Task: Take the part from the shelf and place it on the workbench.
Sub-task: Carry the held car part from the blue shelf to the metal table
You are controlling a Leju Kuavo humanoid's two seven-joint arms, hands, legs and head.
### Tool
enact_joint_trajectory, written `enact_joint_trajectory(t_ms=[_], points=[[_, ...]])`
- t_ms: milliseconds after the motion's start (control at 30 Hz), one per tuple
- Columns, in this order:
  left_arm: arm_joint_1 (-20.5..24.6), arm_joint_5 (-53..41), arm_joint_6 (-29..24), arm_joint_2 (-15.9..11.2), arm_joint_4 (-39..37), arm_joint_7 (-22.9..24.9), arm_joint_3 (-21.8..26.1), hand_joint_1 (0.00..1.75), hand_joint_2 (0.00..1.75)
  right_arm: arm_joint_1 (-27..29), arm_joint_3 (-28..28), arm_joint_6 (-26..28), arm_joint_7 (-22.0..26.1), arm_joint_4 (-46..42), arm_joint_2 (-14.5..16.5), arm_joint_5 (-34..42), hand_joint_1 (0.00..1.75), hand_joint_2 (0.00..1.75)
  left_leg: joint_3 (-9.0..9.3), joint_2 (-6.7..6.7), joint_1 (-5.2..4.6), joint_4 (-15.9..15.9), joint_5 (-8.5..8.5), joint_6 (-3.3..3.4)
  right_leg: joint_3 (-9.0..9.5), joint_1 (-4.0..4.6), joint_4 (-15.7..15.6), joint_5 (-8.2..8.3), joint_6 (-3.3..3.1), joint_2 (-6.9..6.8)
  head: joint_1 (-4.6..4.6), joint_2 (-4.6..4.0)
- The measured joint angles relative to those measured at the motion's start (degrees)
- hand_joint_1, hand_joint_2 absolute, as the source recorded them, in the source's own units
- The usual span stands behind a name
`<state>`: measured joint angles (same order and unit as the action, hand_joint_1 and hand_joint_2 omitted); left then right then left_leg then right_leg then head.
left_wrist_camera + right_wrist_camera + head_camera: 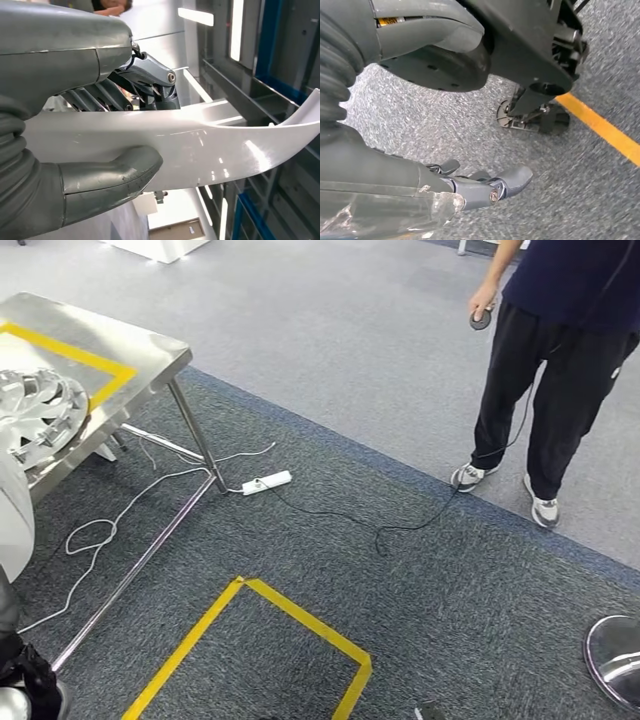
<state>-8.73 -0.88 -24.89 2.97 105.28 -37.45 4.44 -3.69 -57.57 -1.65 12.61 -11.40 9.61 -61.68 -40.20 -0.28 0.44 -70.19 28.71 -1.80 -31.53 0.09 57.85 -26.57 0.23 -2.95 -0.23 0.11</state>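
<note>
— Grey carpet (423, 570) runs between yellow floor tape (302, 615) and the steel desk (143, 350). Where's the part?

— The white part (211, 150) sits clamped in the left robot hand (113, 130), thumb under, fingers over. The right robot hand (478, 187) hangs loose, holding nothing.

— Risks?

— Cables (332, 515) might trip it; a long overhang might twist free. The part's ends are cut off.

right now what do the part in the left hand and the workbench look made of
The white part: probably painted or moulded plastic, glossy; sharp light streaks mirror along its smooth curved face. The left hand holds it between thumb and fingers. The workbench: brushed metal, likely stainless steel, with a dull silver sheen on top and bright tubular legs.
</note>
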Motion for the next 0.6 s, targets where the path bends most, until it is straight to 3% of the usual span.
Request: enact_joint_trajectory(t_ms=[67,100,133,167,200,233,300,367,433,467,500,533,600], points=[[0.01,0.41,1.78,-0.3,-0.02,0.76,-0.09,1.75,1.75,-0.16,0.0,-0.07,0.04,0.0,0.01,0.1,0.0,1.75,4.71,2.38,-0.48,8.14,-3.28,0.61,0.19,0.24,0.1,-0.17,0.15,-1.21,-0.02,0.0],[0.0,0.36,2.38,-0.44,-0.01,0.63,-0.15,1.75,1.75,-0.21,0.0,-0.11,0.07,0.0,0.0,0.13,0.0,1.75,6.38,3.51,-0.75,11.26,-4.06,0.96,0.22,0.42,0.17,-0.28,0.31,-1.72,-0.03,0.0],[-0.08,0.18,2.75,-0.54,0.03,0.05,-0.2,1.75,1.75,-0.22,0.0,-0.15,0.14,-0.01,-0.01,0.13,0.0,1.75,7.23,4.28,-0.98,13.04,-4.23,1.24,0.22,0.6,0.25,-0.4,0.49,-2.24,0.0,0.0],[-0.25,0.01,2.93,-0.6,0.08,-0.6,-0.23,1.75,1.75,-0.23,0.0,-0.17,0.22,-0.01,-0.01,0.1,0.0,1.75,7.32,4.22,-1.13,13.64,-4.02,1.44,0.24,0.76,0.27,-0.5,0.7,-2.82,0.02,0.0],[-0.5,-0.1,3.11,-0.62,0.13,-1.08,-0.24,1.75,1.75,-0.24,0.0,-0.19,0.32,-0.01,-0.01,0.07,0.0,1.75,7.2,3.5,-1.04,13.69,-4.09,1.72,0.34,0.78,0.24,-0.59,0.93,-3.37,0.04,0.0],[-0.79,-0.16,3.33,-0.64,0.27,-1.33,-0.23,1.75,1.75,-0.26,0.0,-0.21,0.45,-0.01,-0.01,0.03,0.0,1.75,7.17,2.88,-0.9,13.8,-4.18,1.96,0.33,0.73,0.44,-0.85,1.26,-3.07,0.09,0.0],[-1.12,-0.19,3.85,-0.69,0.57,-1.12,-0.2,1.75,1.75,-0.27,0.0,-0.24,0.68,0.0,0.01,-0.01,0.0,1.75,7.21,1.68,-0.47,13.99,-4.48,2.54,-0.76,0.49,3.24,-2.76,1.98,-0.44,0.33,0.0],[-1.22,-0.22,4.12,-0.72,0.77,-0.95,-0.21,1.75,1.75,-0.14,0.0,-0.25,0.77,0.01,0.02,-0.02,0.0,1.75,7.06,0.42,-0.27,13.99,-4.66,2.89,-4.19,0.19,10.7,-6.46,2.45,2.27,0.62,0.0],[-1.39,-0.28,4.17,-0.75,0.79,-0.9,-0.22,1.75,1.75,0.05,-0.01,-0.25,0.75,0.02,0.03,-0.02,0.0,1.75,6.94,-1.06,-0.23,13.97,-4.76,2.95,-7.32,0.0,16.92,-8.47,2.71,2.74,0.65,0.0],[-1.47,-0.35,4.17,-0.75,0.79,-0.87,-0.22,1.75,1.75,0.1,-0.02,-0.23,0.71,0.02,0.03,0.0,0.0,1.75,6.95,-1.82,-0.18,13.94,-4.79,2.9,-7.5,-0.1,16.96,-7.75,2.78,2.78,0.65,0.0],[-1.51,-0.45,4.16,-0.76,0.79,-0.77,-0.22,1.75,1.75,0.09,-0.03,-0.22,0.64,0.02,0.03,0.04,0.0,1.75,6.99,-2.59,-0.08,13.9,-4.83,2.8,-6.51,-0.24,14.58,-5.96,2.84,2.97,0.65,0.0],[-1.52,-0.57,4.15,-0.76,0.79,-0.59,-0.22,1.75,1.75,0.07,-0.07,-0.21,0.55,0.02,0.03,0.1,0.0,1.75,7.03,-3.33,0.04,13.84,-4.85,2.62,-4.73,-0.45,10.67,-3.69,2.93,3.59,0.66,0.0],[-1.51,-0.53,4.27,-0.78,0.82,0.13,-0.2,1.75,1.75,0.04,-0.16,-0.22,0.35,0.05,0.05,0.26,0.0,1.75,6.82,-4.68,0.1,13.57,-4.89,2.0,-1.27,-0.98,3.08,-0.93,3.07,6.19,0.64,0.0]])
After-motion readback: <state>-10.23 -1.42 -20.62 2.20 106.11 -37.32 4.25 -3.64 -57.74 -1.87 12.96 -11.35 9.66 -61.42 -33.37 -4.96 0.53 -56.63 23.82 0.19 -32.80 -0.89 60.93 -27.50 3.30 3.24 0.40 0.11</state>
